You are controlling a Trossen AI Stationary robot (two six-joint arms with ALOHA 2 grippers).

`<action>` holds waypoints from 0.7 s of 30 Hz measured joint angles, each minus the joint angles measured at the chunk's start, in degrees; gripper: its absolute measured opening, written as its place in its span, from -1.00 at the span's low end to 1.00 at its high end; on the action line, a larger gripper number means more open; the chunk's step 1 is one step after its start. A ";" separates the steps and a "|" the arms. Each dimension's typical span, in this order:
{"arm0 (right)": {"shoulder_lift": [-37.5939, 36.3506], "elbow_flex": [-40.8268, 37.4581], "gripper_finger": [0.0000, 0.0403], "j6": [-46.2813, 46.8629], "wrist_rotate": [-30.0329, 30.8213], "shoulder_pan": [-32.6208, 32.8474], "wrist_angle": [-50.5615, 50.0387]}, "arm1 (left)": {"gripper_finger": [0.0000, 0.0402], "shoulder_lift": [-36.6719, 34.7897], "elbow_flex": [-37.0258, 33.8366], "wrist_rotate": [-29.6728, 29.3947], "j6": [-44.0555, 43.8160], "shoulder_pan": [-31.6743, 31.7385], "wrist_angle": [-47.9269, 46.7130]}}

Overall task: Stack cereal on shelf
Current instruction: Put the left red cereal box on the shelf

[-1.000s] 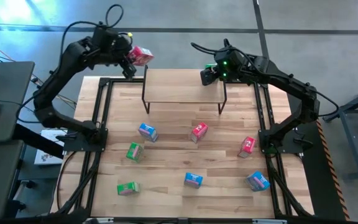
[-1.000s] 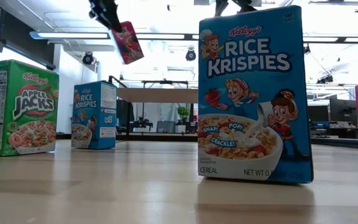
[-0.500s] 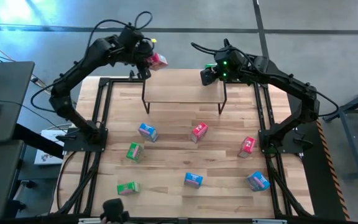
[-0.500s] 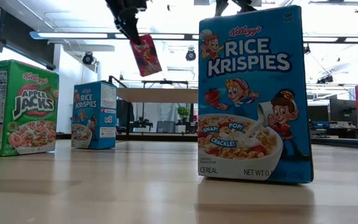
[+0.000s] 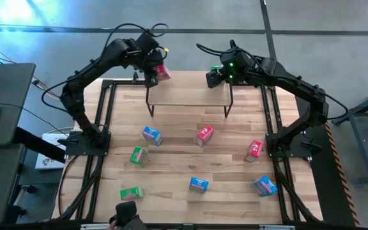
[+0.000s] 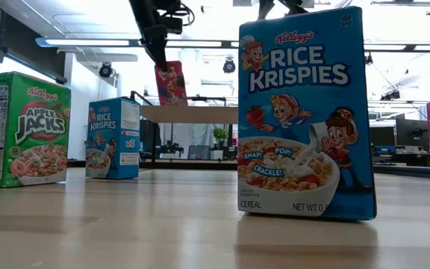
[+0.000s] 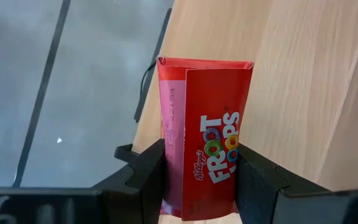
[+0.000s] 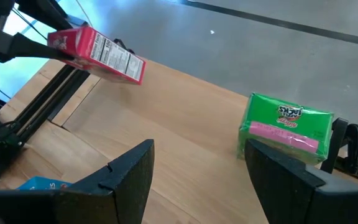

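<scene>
Between the left gripper's (image 7: 197, 180) closed fingers sat a red cereal box (image 7: 207, 162), held above the shelf (image 5: 190, 96) end, likely for placing. Right gripper (image 8: 194, 180) waited open by a green box (image 8: 284, 127) on the shelf.

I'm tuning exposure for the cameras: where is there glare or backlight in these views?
Low view: bright ceiling lights backlight the scene, leaving the left gripper silhouetted above the red box. High view: light glare on the floor at the upper left. Wrist views: evenly lit.

Robotics lab: open ceiling lights (image 6: 88, 42), distant desks (image 6: 394, 134)
</scene>
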 joint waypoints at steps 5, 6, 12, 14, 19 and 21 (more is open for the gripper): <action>0.00 0.02 0.21 0.00 -0.02 0.00 0.00 | -0.27 0.21 0.04 0.00 0.40 0.00 0.03; 0.00 0.02 0.21 0.00 -0.02 0.00 0.02 | -0.27 0.21 0.04 0.00 1.02 0.00 0.03; 0.00 0.00 0.21 0.00 -0.13 -0.02 0.02 | -0.27 0.19 0.04 -0.01 1.97 0.00 0.03; 0.00 0.02 0.21 0.00 -0.13 0.00 0.02 | -0.27 0.19 0.04 0.00 2.81 0.00 0.03; 0.00 0.00 0.21 0.00 -0.13 0.00 0.03 | -0.27 0.19 0.04 0.14 3.93 0.00 0.03; 0.00 0.00 0.21 0.00 -0.13 -0.02 0.03 | -0.27 0.19 0.04 0.74 4.31 0.00 0.03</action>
